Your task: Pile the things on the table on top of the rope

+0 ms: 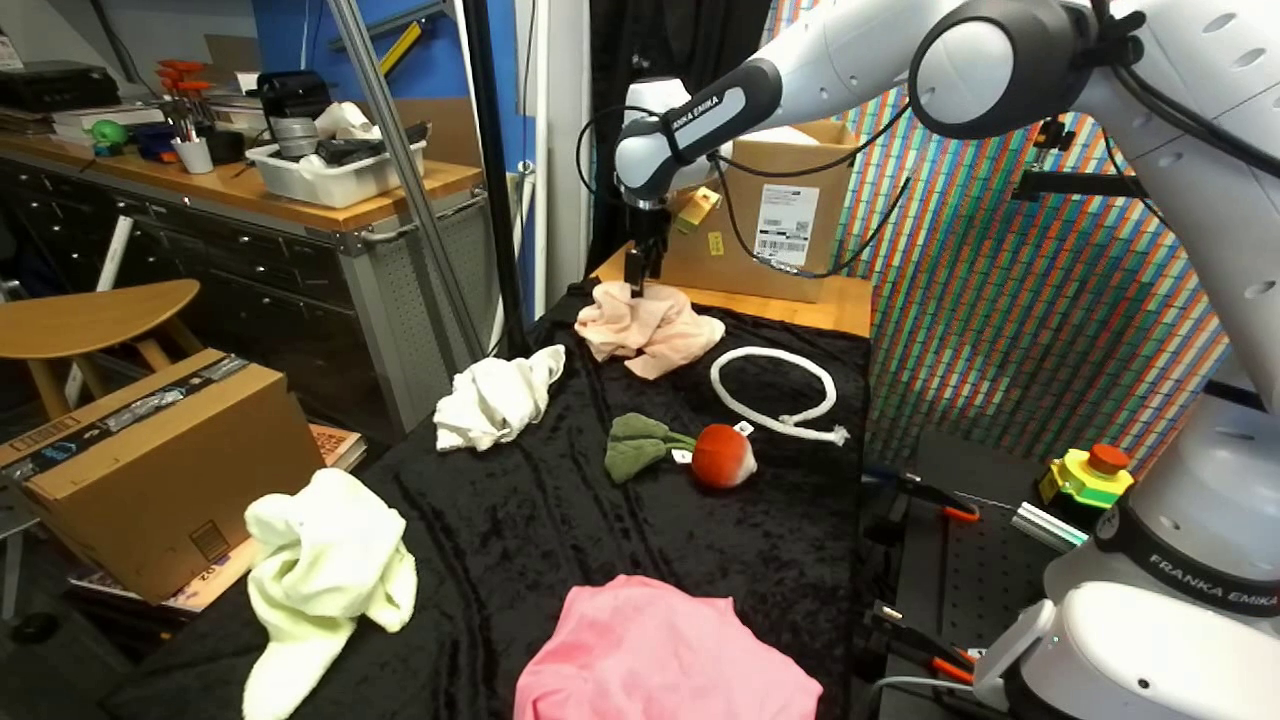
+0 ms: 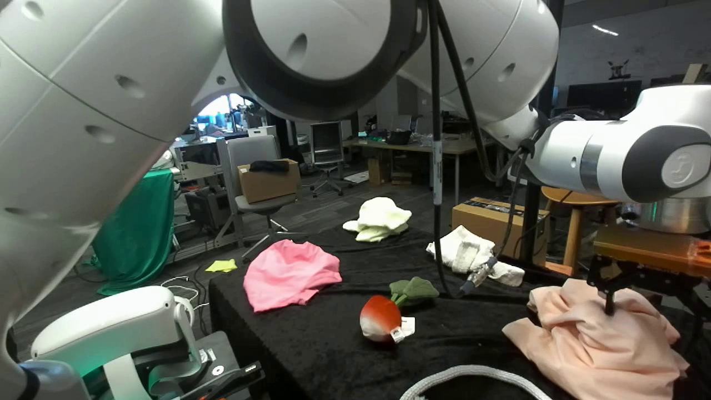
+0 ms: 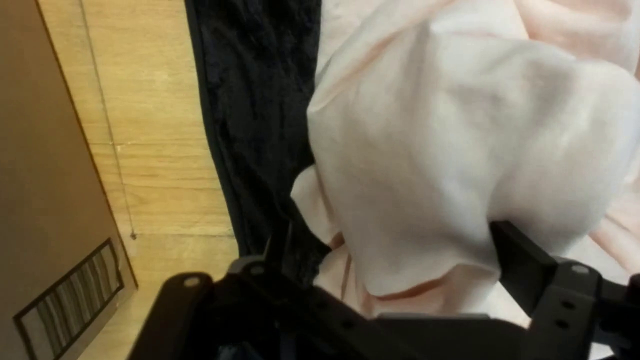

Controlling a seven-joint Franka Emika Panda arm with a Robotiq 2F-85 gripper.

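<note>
One fold of peach cloth point(image 3: 450, 150) sits inside my wide-spread gripper point(image 3: 391, 234): grasping step, I judge; next calls for squeeze, lift, carry onto the white rope loop point(image 1: 768, 352).

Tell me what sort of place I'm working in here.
Probably a robotics lab or workshop: a white, jointed Franka Emika robot arm, a yellow box topped by a round red button, and a cluttered, wooden-topped workbench with dark drawers.
</note>
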